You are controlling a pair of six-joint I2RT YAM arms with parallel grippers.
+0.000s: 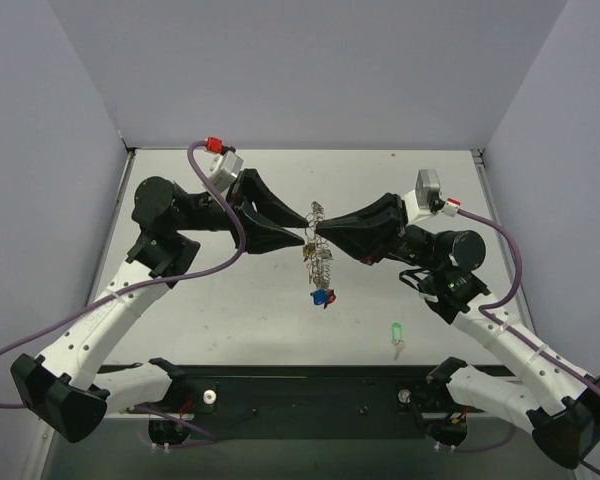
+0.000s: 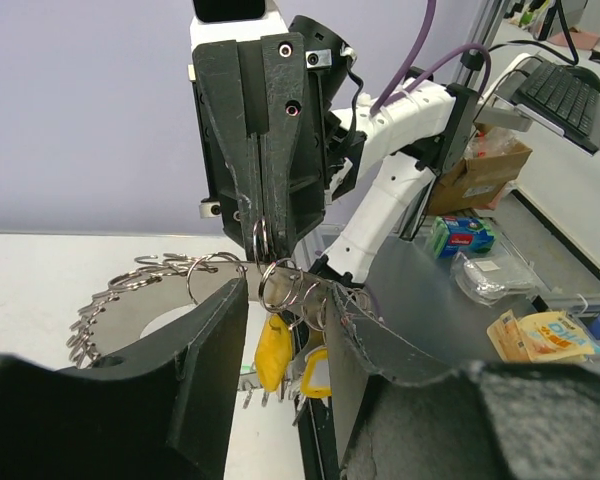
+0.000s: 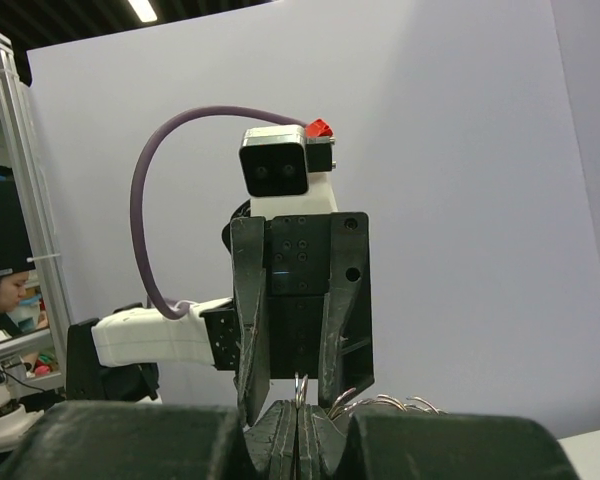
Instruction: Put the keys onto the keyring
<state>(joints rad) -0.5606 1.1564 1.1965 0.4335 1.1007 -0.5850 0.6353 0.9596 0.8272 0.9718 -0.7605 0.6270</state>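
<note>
Grey table [image 1: 210, 320] under lilac walls: at its middle your right gripper [image 1: 318, 231] is pinched tight on the keyring [image 1: 320, 258], held above the surface. Your left gripper [image 1: 303, 231] meets it tip to tip, jaws apart with coils lying between them. Blue and red keys [image 1: 323, 297] dangle from the ring's near end. One green key [image 1: 396, 330] lies alone, near right.

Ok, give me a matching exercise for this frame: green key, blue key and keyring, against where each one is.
Things:
1. green key
2. blue key
3. keyring

Places:
A. up between the left pincer and the right pincer
B. lying alone on the table
C. at the keyring's lower end

Pairs: 1-B, 2-C, 3-A
</note>
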